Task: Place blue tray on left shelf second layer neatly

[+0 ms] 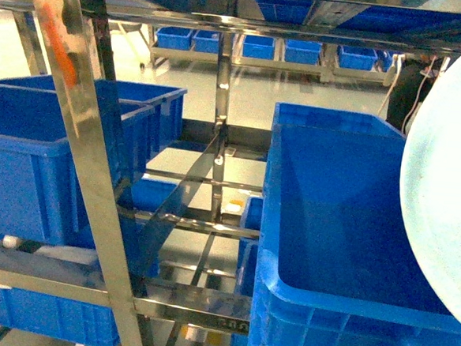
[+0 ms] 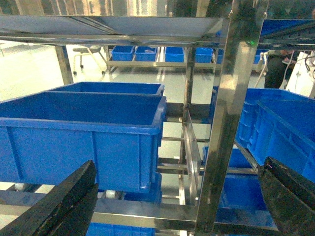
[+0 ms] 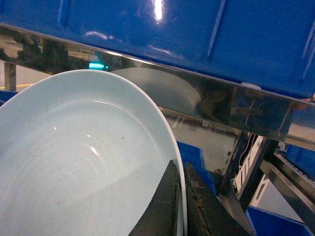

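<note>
The blue tray point(image 1: 448, 196) is a pale round dish held on edge at the far right of the head view, above a big crate. In the right wrist view its glossy inside point(image 3: 83, 162) fills the left half. My right gripper point(image 3: 181, 199) is shut on its rim, one finger on each side, just under a steel crossbar. The left shelf's steel rack point(image 1: 81, 155) stands at the left. Its middle tier point(image 1: 57, 281), taken as the second layer, carries deep blue crates point(image 1: 49, 160). My left gripper point(image 2: 174, 206) is open wide and holds nothing, facing that tier.
A large deep blue crate point(image 1: 345, 236) fills the right foreground under the tray. A shiny angled post point(image 2: 226, 123) rises between my left gripper's fingers point(image 2: 59, 206). More blue crates point(image 1: 259, 47) line a far rack. A dark figure point(image 2: 278, 69) stands at the back right.
</note>
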